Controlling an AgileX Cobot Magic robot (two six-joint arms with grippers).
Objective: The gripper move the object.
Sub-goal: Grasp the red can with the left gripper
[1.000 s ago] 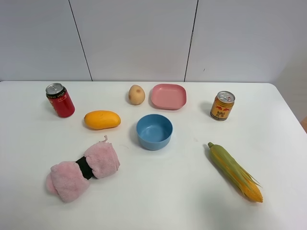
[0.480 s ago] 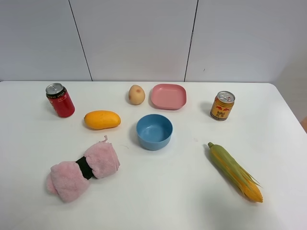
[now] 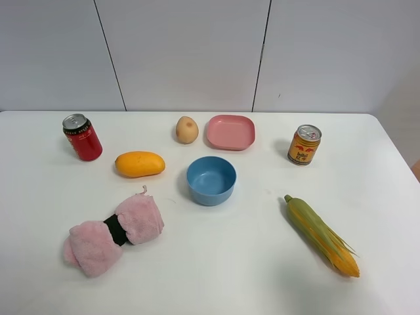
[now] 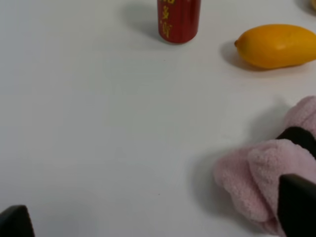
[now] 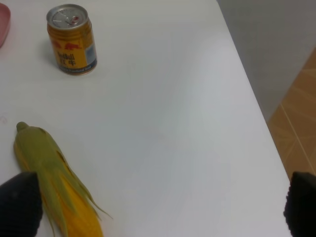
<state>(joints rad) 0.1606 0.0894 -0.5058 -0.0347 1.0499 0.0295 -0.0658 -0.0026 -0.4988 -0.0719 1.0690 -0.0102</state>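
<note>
Hanging above the tabletop (image 4: 98,123), the left claw (image 4: 158,219) has its jaws spread wide with nothing between them. Only its two black tips show, at the edges of its wrist view. Close beyond it lies a pink fluffy cloth (image 4: 261,180), then a mango (image 4: 276,45). Farther off stands the red can (image 4: 178,19), upright toward the tabletop's far left corner and well apart from the claw.

The right claw (image 5: 163,210) is likewise spread and empty. It sits over a corn cob (image 5: 54,187), with the yellow can (image 5: 72,39) standing beyond.

By my reading the task has not begun. The red can stands untouched, so the approach, the grasp and the move all remain. The left claw looks the better placed for it.

Neither arm appears in the high view, so their height is hard to judge. The left wrist view cuts off the red can's top. Where the can should end up cannot be told.
</note>
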